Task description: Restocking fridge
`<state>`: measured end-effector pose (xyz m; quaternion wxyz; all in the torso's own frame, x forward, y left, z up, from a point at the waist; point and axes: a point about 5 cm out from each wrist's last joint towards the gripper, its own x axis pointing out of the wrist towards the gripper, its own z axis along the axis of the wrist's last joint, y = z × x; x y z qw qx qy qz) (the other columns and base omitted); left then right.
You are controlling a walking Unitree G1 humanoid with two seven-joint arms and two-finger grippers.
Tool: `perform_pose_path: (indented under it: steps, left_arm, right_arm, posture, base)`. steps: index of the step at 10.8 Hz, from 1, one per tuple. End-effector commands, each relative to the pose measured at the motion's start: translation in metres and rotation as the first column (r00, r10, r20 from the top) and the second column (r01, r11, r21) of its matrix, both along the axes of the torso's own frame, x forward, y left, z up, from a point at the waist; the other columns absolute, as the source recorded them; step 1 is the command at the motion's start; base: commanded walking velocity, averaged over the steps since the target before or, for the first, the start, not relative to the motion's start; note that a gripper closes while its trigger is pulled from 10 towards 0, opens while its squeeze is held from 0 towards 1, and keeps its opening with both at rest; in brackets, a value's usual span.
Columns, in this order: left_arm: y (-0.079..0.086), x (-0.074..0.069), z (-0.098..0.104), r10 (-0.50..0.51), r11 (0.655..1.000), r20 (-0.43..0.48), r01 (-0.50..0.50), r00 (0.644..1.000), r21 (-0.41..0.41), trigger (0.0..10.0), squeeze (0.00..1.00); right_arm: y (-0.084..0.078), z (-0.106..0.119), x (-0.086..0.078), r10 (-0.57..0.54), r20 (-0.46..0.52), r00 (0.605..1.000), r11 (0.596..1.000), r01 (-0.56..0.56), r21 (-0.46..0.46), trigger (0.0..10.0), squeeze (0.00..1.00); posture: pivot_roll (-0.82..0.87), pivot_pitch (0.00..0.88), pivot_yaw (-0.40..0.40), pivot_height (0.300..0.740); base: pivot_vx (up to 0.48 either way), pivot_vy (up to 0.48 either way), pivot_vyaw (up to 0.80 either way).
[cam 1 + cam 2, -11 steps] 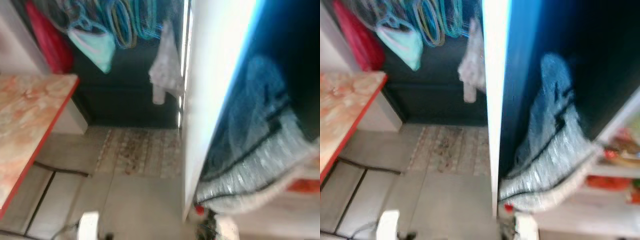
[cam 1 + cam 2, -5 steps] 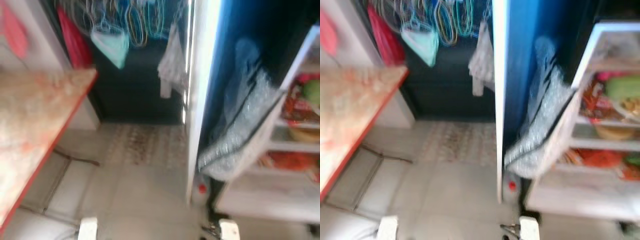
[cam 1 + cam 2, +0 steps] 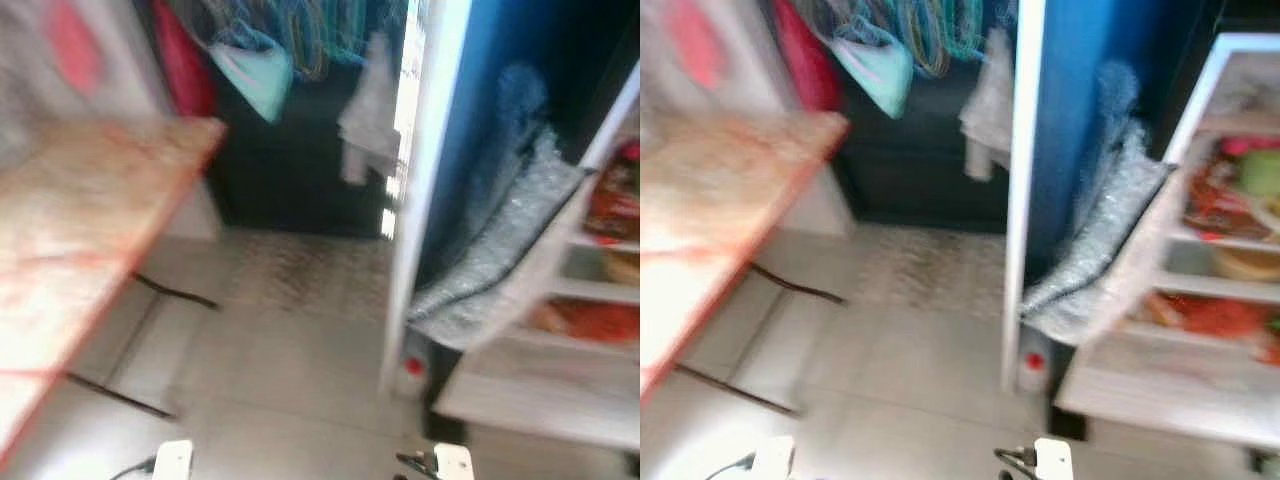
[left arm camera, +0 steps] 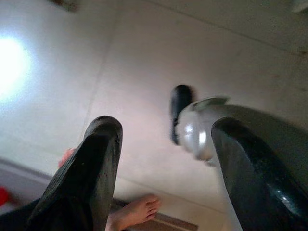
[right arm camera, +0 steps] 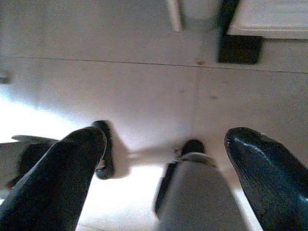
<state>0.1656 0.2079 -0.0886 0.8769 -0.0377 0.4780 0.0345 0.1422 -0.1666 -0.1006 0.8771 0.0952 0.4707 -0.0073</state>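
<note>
Our left gripper hangs low with its 2 fingers spread and nothing between them, pointing down at the floor, where a person's bare foot shows near the fingertips. Our right gripper hangs the same way, fingers spread and empty above the pale tiles. Ahead and to our right, well apart from both grippers, the fridge stands open, its shelves carrying blurred red, green and yellow food we cannot name. A crinkled silver sheet droops between the blue door and the shelves. To our left is a marbled tabletop with a red edge; any stock on it is too blurred to make out. We judge that whatever goes in will be packets or produce, light and soft, best taken around the middle with a gentle pinch.
</note>
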Motion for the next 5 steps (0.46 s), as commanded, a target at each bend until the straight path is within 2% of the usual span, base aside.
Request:
perform_pose_path:
  steps: [1, 4, 5]
  left_arm:
    - [0.0071, -0.0055, -0.0012, 0.016, 1.000, -0.022, -0.016, 1.000, 0.012, 10.0, 0.00]
    - [0.0084, -0.0060, -0.0012, 0.009, 1.000, -0.028, -0.008, 1.000, 0.020, 10.0, 0.00]
    - [0.0087, -0.0056, -0.0009, -0.001, 1.000, -0.027, 0.002, 1.000, 0.026, 10.0, 0.00]
  right_arm:
    - [0.0029, -0.0018, -0.0042, -0.004, -0.015, 1.000, 1.000, 0.004, 0.009, 10.0, 0.00]
    - [0.0039, -0.0020, -0.0047, -0.006, -0.016, 1.000, 1.000, 0.006, 0.011, 10.0, 0.00]
    - [0.0040, -0.0021, -0.0048, -0.007, -0.017, 1.000, 1.000, 0.008, 0.009, 10.0, 0.00]
  posture:
    - [0.07, 0.065, 0.066, 0.740]
    - [0.08, 0.073, 0.070, 0.740]
    - [0.08, 0.074, 0.071, 0.740]
  base:
    - [0.000, 0.480, 0.00]
    - [0.000, 0.451, 0.00]
    - [0.000, 0.000, 0.00]
